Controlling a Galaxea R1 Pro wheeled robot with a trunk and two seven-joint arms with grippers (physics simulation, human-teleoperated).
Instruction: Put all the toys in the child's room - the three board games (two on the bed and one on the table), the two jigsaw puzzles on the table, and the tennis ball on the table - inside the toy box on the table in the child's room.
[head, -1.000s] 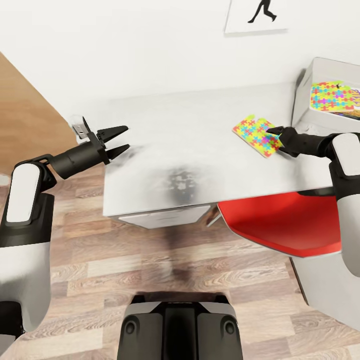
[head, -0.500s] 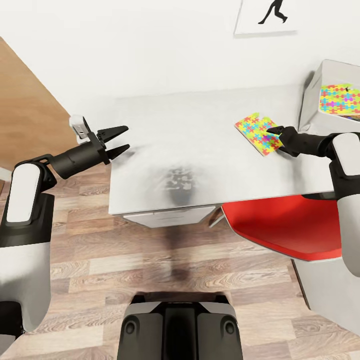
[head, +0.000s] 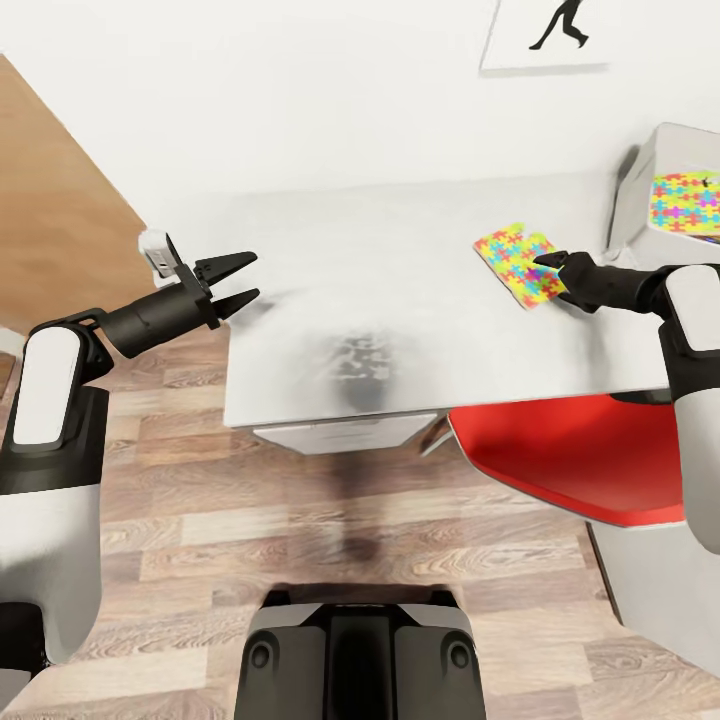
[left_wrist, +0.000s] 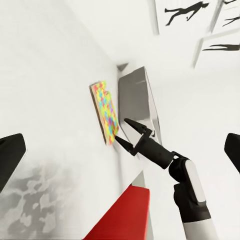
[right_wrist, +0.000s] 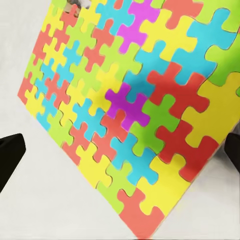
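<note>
One jigsaw puzzle (head: 516, 263), a square of bright interlocking pieces, lies on the pale table (head: 400, 250) toward its right end. My right gripper (head: 553, 266) is open at the puzzle's near edge, and the puzzle (right_wrist: 125, 100) spreads out ahead of its wide-apart fingertips (right_wrist: 10, 152). The second puzzle (head: 688, 203) sits inside the light-grey toy box (head: 640, 215) at the table's right. My left gripper (head: 238, 281) hangs open and empty at the table's left edge. From the left wrist view I see the puzzle (left_wrist: 105, 112), the toy box (left_wrist: 137, 97) and the right gripper (left_wrist: 121, 131).
A red chair seat (head: 570, 460) juts out under the table's right front edge, below my right arm. A wooden panel (head: 50, 200) stands at the left. A silhouette poster (head: 555, 30) hangs on the white wall behind the table. Wood plank floor lies in front.
The whole view has shifted: table, toy box and poster sit further right in the picture. Both arms keep their pose, and the puzzle stays at the right gripper's fingertips.
</note>
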